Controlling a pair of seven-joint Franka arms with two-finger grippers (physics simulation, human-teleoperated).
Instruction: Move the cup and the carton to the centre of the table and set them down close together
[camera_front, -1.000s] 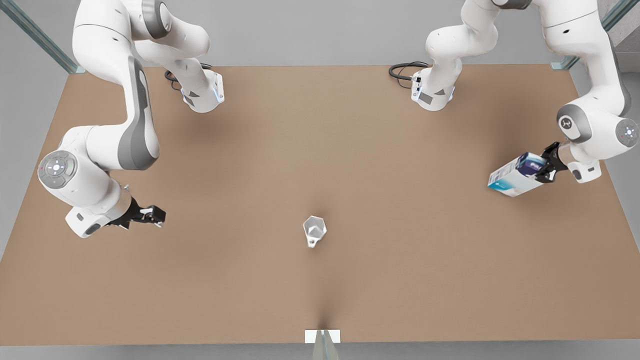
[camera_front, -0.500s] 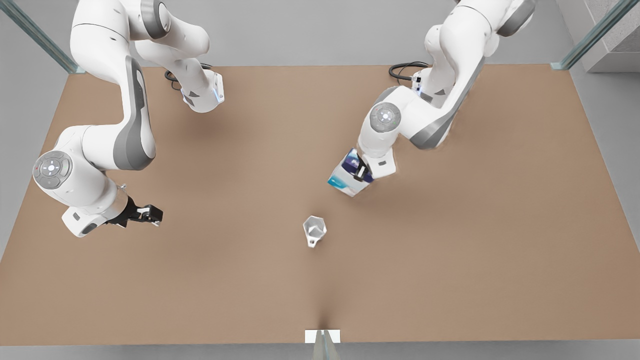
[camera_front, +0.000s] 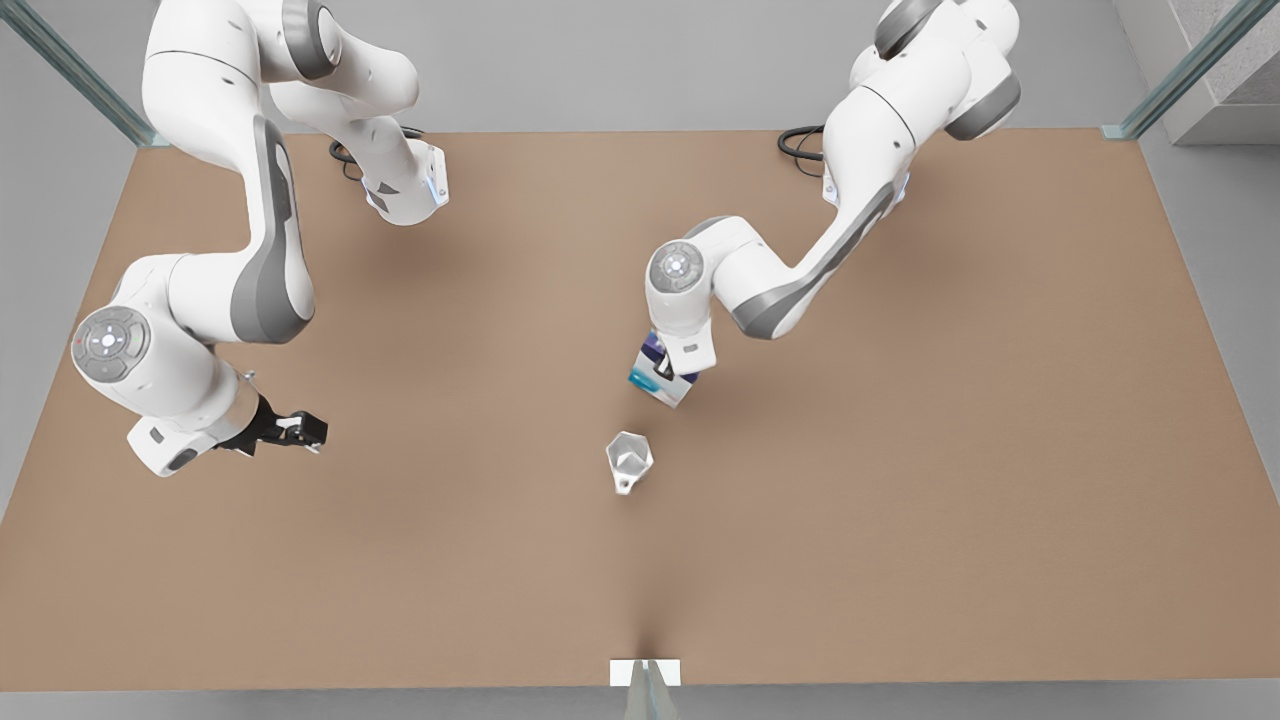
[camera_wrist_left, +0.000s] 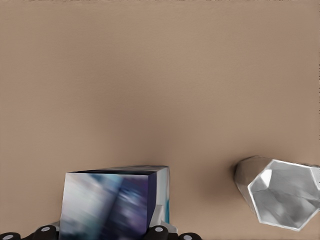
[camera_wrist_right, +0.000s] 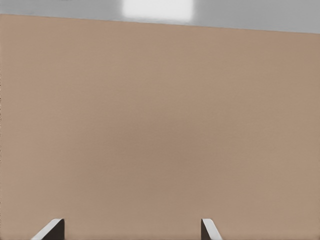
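A plain brown bench (camera_front: 900, 500) fills the scene, grey floor around it and two white arm bases at its far edge. Near the middle, the left tool (camera_front: 672, 378) is clamped on the carton (camera_front: 658, 382), held just beside the far side of the cup (camera_front: 628, 460), not touching it. The cup stands on the bench, its inside bare. The right tool (camera_front: 300, 430) waits over the front view's left, fingers (camera_wrist_right: 52, 229) spread apart, holding nothing.

I see the carton (camera_front: 663, 380) in my left hand (camera_front: 668, 378) just behind the cup (camera_front: 628, 460), mid-counter (camera_front: 900, 480); my right hand (camera_front: 300, 430) waits far off toward the front view's left of the cup.
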